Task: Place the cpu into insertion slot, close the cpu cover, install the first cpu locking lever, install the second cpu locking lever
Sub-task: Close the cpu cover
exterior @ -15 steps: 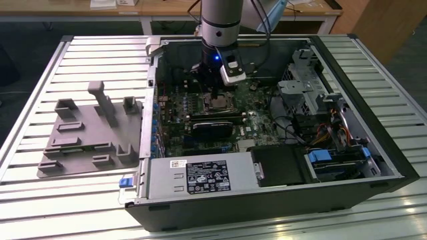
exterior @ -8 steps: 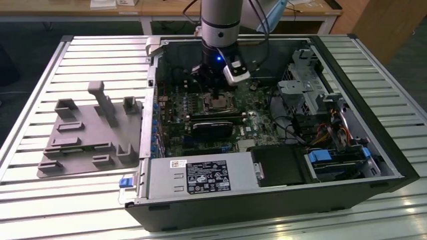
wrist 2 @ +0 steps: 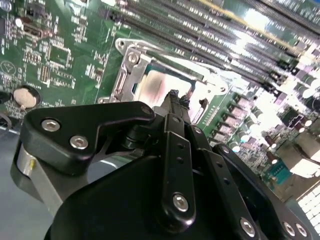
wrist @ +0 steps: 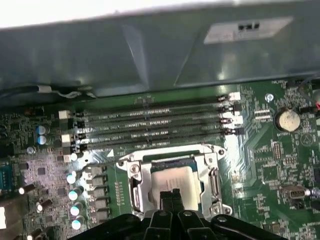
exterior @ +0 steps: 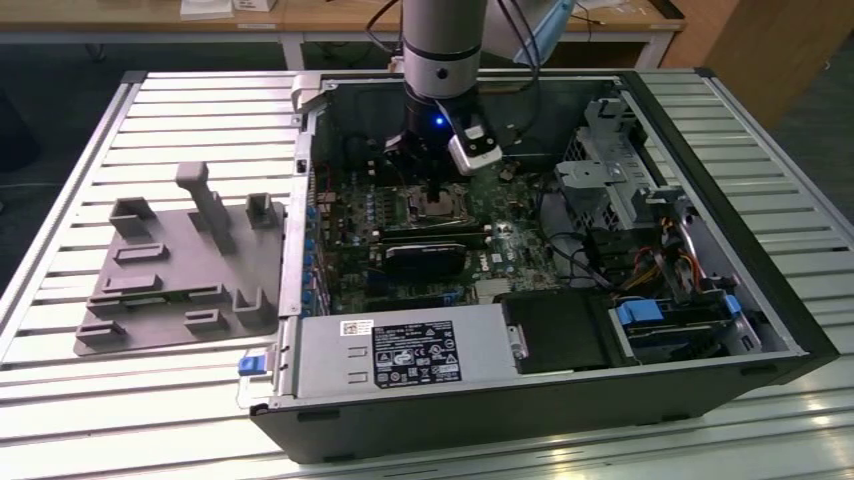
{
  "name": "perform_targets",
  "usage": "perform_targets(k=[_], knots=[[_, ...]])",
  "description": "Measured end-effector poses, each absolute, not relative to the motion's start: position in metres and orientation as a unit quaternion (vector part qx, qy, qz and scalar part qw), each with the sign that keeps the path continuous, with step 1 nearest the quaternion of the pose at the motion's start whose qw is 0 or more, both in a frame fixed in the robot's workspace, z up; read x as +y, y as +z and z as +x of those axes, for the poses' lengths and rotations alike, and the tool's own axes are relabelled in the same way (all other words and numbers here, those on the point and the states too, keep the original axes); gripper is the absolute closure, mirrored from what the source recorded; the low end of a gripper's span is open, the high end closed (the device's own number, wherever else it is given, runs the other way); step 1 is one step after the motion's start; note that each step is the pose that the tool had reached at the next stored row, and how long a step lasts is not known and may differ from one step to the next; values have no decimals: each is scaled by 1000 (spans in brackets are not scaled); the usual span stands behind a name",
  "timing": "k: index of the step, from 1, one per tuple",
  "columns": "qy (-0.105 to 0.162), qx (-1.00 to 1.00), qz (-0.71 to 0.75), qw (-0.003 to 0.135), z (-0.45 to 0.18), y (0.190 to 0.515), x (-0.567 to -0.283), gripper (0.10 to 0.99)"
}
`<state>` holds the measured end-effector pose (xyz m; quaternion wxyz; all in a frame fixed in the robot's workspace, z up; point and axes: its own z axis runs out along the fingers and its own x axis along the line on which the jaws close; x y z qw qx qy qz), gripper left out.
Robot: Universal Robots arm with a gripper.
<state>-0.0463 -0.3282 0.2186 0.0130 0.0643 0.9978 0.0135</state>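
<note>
- Open PC case [exterior: 801, 345] lies on its side on a slatted metal table [exterior: 200, 95], motherboard facing up. The insertion slot [exterior: 435, 206] sits approx mid-board.
- Robot arm [exterior: 441, 50] comes straight down into the case, w/ its gripper [wrist: 171, 196] directly over the insertion slot.
- Gripper is clenched: fingers [wrist 2: 172, 100] drawn together, tips meeting, nothing seen btwn them. Tips are at or just above the chip in the insertion slot; can't tell if they touch it.
- The cpu [wrist: 175, 177] lies flat inside the insertion slot, dull silver top facing up.
- The cpu cover [wrist: 139, 186], a silvery frame, lies around the cpu on the insertion slot, w/ the chip showing thru its window. Can't tell if the locking levers are latched.
- In the first wrist view, four long black memory slots [wrist: 155, 127] run just beside the insertion slot, btwn it & the grey case wall [wrist: 150, 55].
- A row of small capacitors [wrist: 75, 195] stands just beside the insertion slot on one flank. A round coin cell [wrist: 288, 120] sits near it on the opposite flank, past the ends of the memory slots.
- In the exterior view, a black card [exterior: 427, 258] lies near the insertion slot, on its camera-facing side.
- Grey power supply box [exterior: 387, 355] sits beyond that card from the insertion slot, at the case edge.
- Grey moulded fixture [exterior: 174, 260] rests on the table outside the case, well apart from the insertion slot, toward the exterior view's left.
</note>
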Motion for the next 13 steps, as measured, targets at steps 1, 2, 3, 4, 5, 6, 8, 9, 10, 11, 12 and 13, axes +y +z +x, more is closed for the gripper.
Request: perform_targets(k=[1, 2, 3, 4, 5, 6, 8, 9, 10, 11, 12, 13], knots=[[13, 998, 64, 13, -46, 218, -330, 980], [13, 998, 65, 13, -46, 218, -331, 980], [14, 998, 65, 13, -45, 218, -332, 980], [14, 998, 65, 13, -44, 217, -332, 980], [14, 998, 65, 13, -43, 217, -332, 980], [15, 998, 65, 13, -42, 217, -332, 980], [15, 998, 65, 13, -42, 216, -332, 980], [15, 998, 65, 13, -42, 216, -332, 980], [15, 998, 65, 13, -42, 215, -332, 980], [15, 998, 65, 13, -42, 215, -332, 980], [15, 998, 65, 13, -43, 215, -332, 980], [15, 998, 65, 13, -44, 215, -332, 980]])
